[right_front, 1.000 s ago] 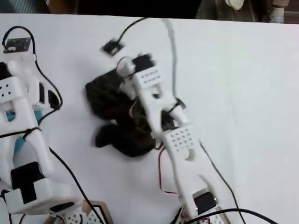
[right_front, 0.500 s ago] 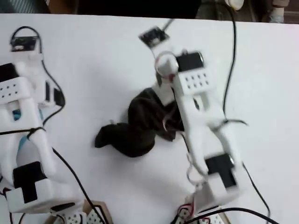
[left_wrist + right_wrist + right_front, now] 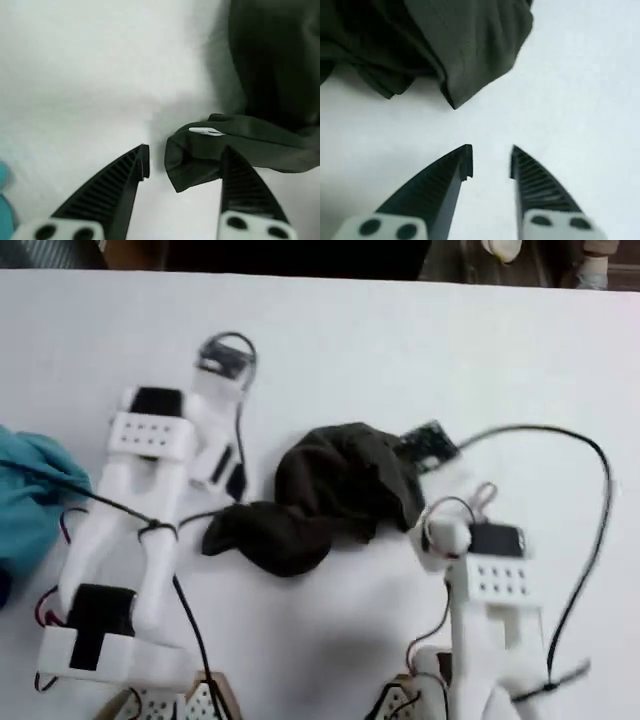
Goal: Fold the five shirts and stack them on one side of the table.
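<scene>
**Left gripper wide open over a shirt corner; right gripper slightly open and empty**

High view: the dark shirt lies crumpled near the middle of the white table, between the two arms. Its long axis runs on a slant. A narrow lobe lies toward the front on the side of the left arm, and a bulkier mound lies farther back on the side of the right arm. A teal shirt is bunched at the table's left edge, well apart from the dark one.

Left wrist view: the fingers are spread wide. A folded corner of the dark shirt, with a small white tag on it, pokes into the gap between them. The cloth is not pinched.

Right wrist view: the fingers stand a small way apart with bare table between them and nothing held. The shirt's pointed edge lies just ahead of the tips, not touching them.
</scene>
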`<state>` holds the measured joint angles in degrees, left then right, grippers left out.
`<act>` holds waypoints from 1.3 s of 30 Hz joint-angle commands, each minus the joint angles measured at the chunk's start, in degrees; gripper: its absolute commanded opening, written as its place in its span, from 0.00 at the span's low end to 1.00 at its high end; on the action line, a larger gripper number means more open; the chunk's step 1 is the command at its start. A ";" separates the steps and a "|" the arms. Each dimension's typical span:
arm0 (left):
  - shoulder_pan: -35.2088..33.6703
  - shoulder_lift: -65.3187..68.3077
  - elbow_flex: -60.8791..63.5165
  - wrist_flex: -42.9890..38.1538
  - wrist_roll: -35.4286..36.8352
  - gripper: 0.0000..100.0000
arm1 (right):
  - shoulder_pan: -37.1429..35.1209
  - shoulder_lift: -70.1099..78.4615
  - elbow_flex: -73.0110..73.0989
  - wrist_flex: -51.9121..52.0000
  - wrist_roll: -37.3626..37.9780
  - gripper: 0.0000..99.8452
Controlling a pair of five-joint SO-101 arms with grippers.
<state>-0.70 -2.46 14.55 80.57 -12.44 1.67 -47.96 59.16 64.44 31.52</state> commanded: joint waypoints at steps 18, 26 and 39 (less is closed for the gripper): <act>0.79 -2.64 11.74 -10.02 -0.26 0.25 | -10.15 -3.21 16.44 -24.66 0.53 0.27; 0.79 -2.64 11.74 -10.02 -0.26 0.25 | -4.70 21.58 5.36 -29.05 0.62 0.27; 0.79 -2.73 11.74 -9.93 -0.26 0.25 | -0.84 36.70 -8.79 -26.24 0.88 0.27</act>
<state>0.09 -2.55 26.77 71.08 -12.44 0.26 -11.56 53.54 37.80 32.31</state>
